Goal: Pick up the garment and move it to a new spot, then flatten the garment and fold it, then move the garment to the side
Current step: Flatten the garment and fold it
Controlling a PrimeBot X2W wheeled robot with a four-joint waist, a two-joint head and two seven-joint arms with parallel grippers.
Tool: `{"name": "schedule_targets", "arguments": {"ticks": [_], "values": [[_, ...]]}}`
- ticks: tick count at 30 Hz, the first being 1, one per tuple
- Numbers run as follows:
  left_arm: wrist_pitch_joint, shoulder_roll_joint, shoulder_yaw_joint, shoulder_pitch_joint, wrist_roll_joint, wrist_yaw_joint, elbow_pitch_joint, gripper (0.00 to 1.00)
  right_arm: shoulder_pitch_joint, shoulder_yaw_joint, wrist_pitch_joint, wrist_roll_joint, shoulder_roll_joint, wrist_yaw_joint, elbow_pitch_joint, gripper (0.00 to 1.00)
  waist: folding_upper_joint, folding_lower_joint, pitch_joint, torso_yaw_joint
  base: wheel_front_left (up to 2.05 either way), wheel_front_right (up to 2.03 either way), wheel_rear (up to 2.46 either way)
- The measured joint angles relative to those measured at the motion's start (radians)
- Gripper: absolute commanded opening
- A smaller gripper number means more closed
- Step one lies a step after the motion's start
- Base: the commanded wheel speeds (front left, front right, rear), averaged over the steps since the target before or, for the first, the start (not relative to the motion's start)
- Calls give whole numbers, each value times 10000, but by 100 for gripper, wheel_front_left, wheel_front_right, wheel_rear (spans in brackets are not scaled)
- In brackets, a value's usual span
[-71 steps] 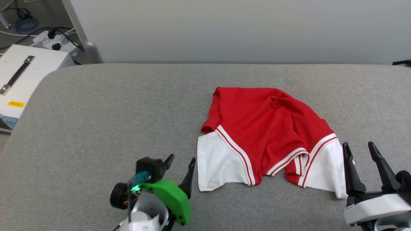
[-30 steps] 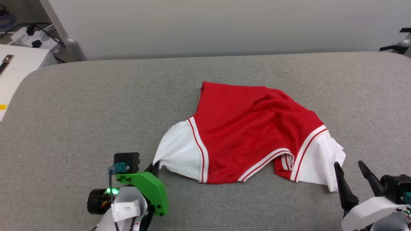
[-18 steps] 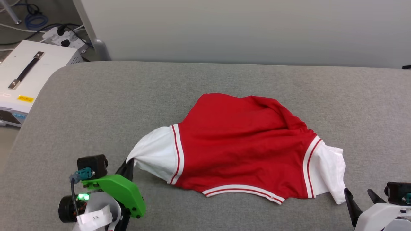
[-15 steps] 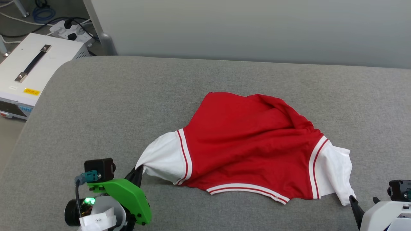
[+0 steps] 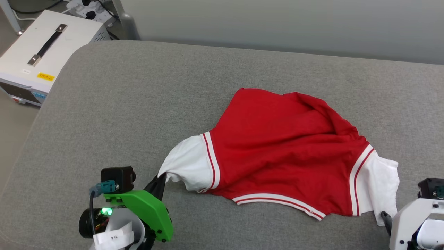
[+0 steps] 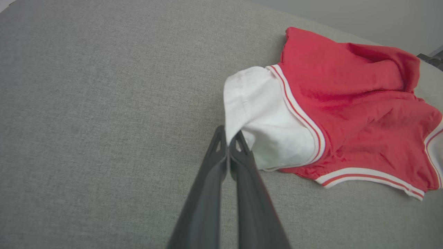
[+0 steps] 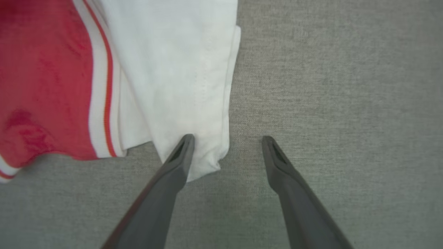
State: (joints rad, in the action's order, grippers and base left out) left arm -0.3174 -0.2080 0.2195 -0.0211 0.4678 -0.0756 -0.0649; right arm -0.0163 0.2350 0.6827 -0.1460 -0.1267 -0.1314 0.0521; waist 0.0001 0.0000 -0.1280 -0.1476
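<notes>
The garment (image 5: pixel 288 152) lies rumpled on the grey table, red body up, with a white sleeve at each end and striped trim along its near edge. My left gripper (image 5: pixel 161 177) is shut on the tip of the left white sleeve (image 6: pixel 263 114), which is drawn out taut toward it; in the left wrist view its fingers (image 6: pixel 226 145) are pinched together on the cloth. My right gripper (image 7: pixel 228 138) stands open over the corner of the right white sleeve (image 7: pixel 180 69), whose tip lies between the fingers against the left one. The lettering is hidden.
The grey padded table (image 5: pixel 138 104) runs wide to the left and behind the garment. Off its far left corner stand a white box with a black handle (image 5: pixel 41 45) and a power strip (image 5: pixel 86 5) on the floor. A pale wall closes the back.
My left gripper, open beside the left sleeve earlier, has shut on it and pulled it leftward, spreading the garment wider. The head camera has shifted. My right gripper stays open by the right sleeve.
</notes>
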Motion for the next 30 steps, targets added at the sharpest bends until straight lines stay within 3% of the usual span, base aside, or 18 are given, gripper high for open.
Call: {"name": "schedule_targets", "arguments": {"ticks": [7, 9, 10, 11, 19, 30], "values": [[96, 2, 10, -97, 2, 12, 69, 0, 11, -207, 98, 4, 8, 12, 314, 100, -1, 0, -244, -115, 0, 0, 0], [100, -4, 6, -124, 2, 15, 96, 0, 12, -297, 123, -33, -12, 12, 437, 49, 0, 0, -298, -120, 0, 0, 0], [102, -4, 10, -135, 8, 23, 121, 0, 21, -328, 121, -63, -36, 12, 493, 5, 0, 0, -322, -121, 0, 0, 0], [111, -6, 12, -155, 10, 25, 157, 0, 31, -362, 98, -82, -59, 12, 543, 0, -1, 0, -332, -123, 0, 0, 0], [339, -46, -31, -177, 46, 25, 458, 0, 137, -318, -405, -192, -253, -2, 447, 0, 0, 0, -52, -38, 0, 0, 0], [360, -591, -230, -176, 67, 174, 81, 0, 610, 25, -437, -1028, -1703, -2, -1110, 0, 0, 0, 767, 267, 0, 0, 0]]}}
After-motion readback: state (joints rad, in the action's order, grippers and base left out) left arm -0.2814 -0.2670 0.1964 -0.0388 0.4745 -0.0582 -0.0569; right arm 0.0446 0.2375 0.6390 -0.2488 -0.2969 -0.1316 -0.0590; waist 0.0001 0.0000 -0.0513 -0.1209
